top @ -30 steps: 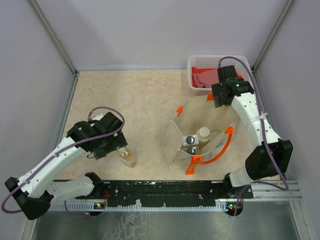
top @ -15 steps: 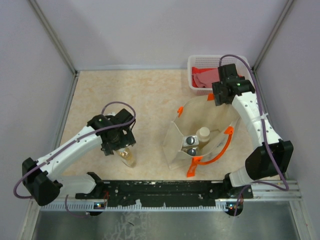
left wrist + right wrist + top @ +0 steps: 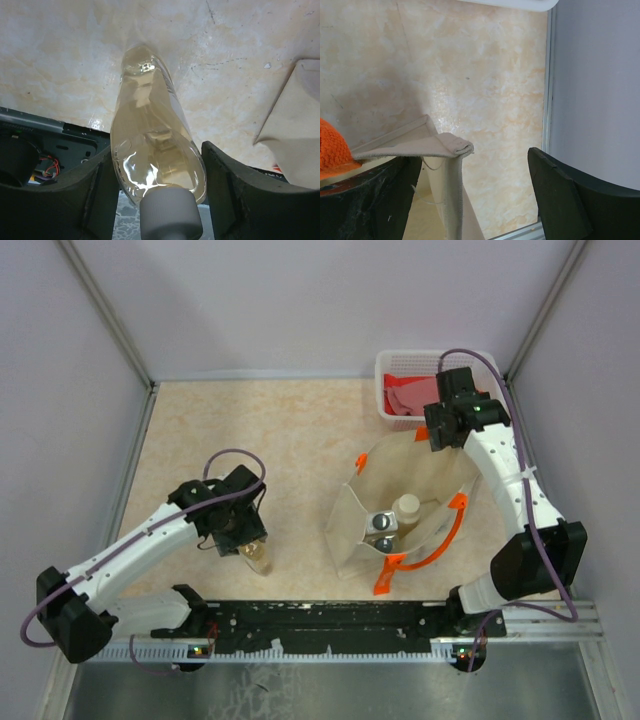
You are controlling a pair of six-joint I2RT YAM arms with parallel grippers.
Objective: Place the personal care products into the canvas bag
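The amber-liquid bottle (image 3: 258,558) with a white cap stands near the table's front edge. My left gripper (image 3: 243,538) reaches down over it. In the left wrist view both fingers (image 3: 95,190) press the sides of the amber bottle (image 3: 150,145) just below its cap, so the left gripper (image 3: 157,147) is shut on it. The canvas bag (image 3: 345,525) stands open with orange handles (image 3: 455,525). Inside it are a cream bottle (image 3: 406,508) and two dark-capped bottles (image 3: 381,529). My right gripper (image 3: 437,430) is open at the bag's far rim. A folded corner of the bag (image 3: 455,146) lies between its fingers, untouched.
A white lattice basket (image 3: 400,364) with red cloth (image 3: 410,395) sits at the back right corner, just behind the right gripper. The black rail (image 3: 330,618) runs along the front edge, close to the amber bottle. Grey walls enclose three sides.
My left arm swung right and down over the amber bottle, and its jaws closed in on the bottle. The right arm and the bag have not moved.
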